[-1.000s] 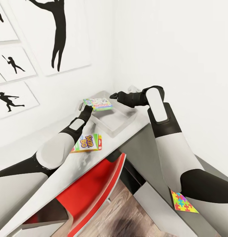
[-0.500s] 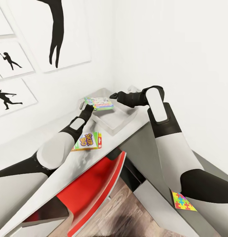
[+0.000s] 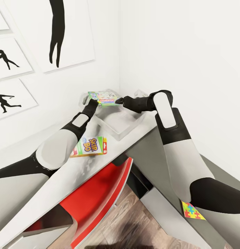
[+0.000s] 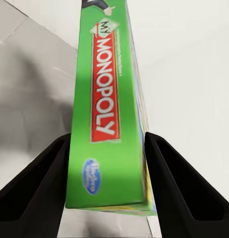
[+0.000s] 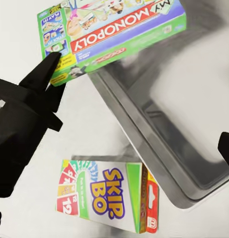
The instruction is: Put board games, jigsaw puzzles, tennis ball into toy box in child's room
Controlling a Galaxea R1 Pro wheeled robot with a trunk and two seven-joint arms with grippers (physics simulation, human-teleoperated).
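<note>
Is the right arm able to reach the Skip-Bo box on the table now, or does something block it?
Probably yes. The right pincer hangs over the toy box with nothing in it, and the Skip-Bo box lies flat and uncovered on the table beside the toy box. The left arm holding the Monopoly box passes close to it, though.

- The toy box [image 3: 125,128], a shallow pale grey bin with sloping sides, stands on the table [image 3: 81,169] near the wall corner.
- The Monopoly box [image 3: 103,97], green-edged and flat, is held above the toy box's far rim, roughly level; the left gripper [image 3: 93,102] pinches its edge between both fingers.
- The Skip-Bo box [image 3: 89,146] lies flat on the table just beside the toy box's near side.
- One jigsaw puzzle [image 3: 192,211] of yellow, pink, blue and green pieces lies flat, well apart from the toy box.
</note>
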